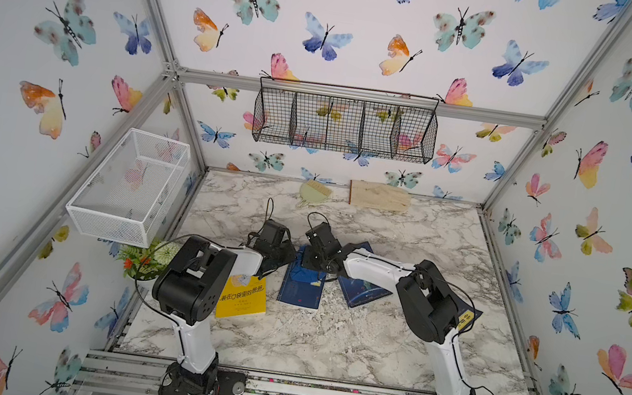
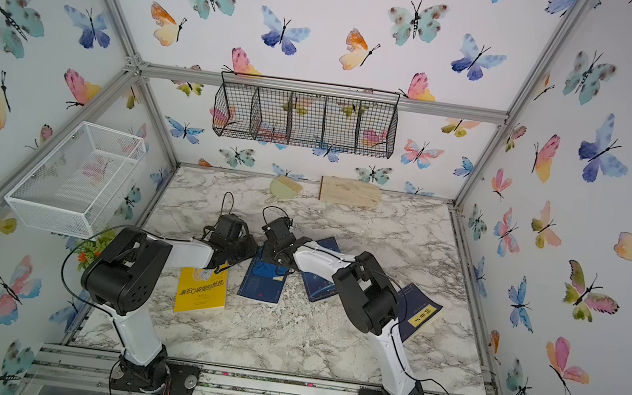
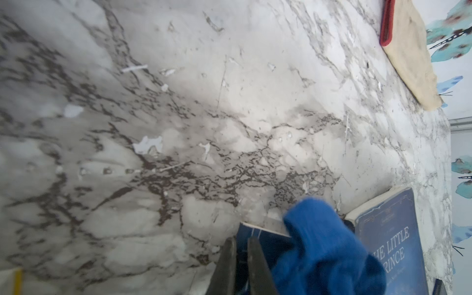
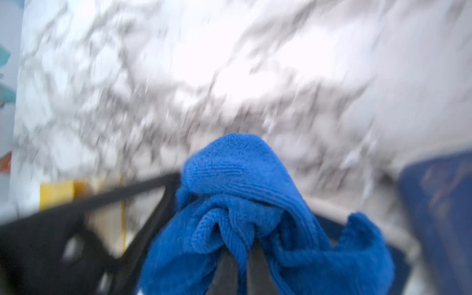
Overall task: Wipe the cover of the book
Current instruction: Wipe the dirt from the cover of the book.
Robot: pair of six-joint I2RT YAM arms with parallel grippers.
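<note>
A dark blue book [image 1: 299,292] lies flat in the middle of the marble table [image 1: 349,337], seen in both top views. My right gripper [image 4: 240,246] is shut on a bunched blue cloth [image 4: 237,166], which rests on the far end of that book [image 2: 262,289]. The cloth [image 3: 324,245] also shows in the left wrist view, covering part of the cover [image 3: 265,237]. My left gripper [image 3: 242,240] is shut on the book's edge, its tips down on the book's far left corner. The right wrist view is blurred.
A yellow book [image 1: 242,295] lies left of the middle book, partly under my left arm. A blue "The Little Prince" book [image 3: 390,245] lies to its right. A dark book with a yellow label [image 2: 422,312] sits under my right arm. A brush [image 1: 314,194] and beige pad [image 1: 379,195] lie at the back.
</note>
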